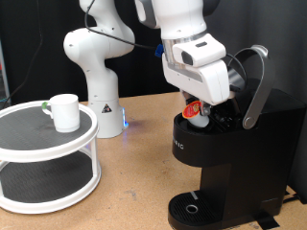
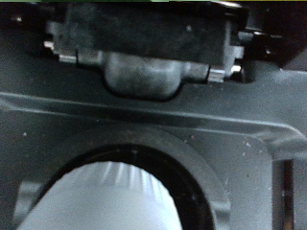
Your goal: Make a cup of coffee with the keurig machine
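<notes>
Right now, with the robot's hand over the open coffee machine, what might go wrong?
1. The pod is held tilted at the keurig machine's open chamber under the gripper; it might seat crooked or slip out.
2. The raised handle stands close beside the gripper and could get bumped.
3. The cup is on the round shelf, not on the drip base.

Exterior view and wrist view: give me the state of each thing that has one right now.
keurig machine: lid raised, handle up, brew chamber open.
pod: white with red-orange top, at the chamber opening below the gripper; in the wrist view it is held over the round holder.
gripper: low over the chamber; fingers hidden.
cup: upright on the top tier of the white round stand, untouched.
</notes>
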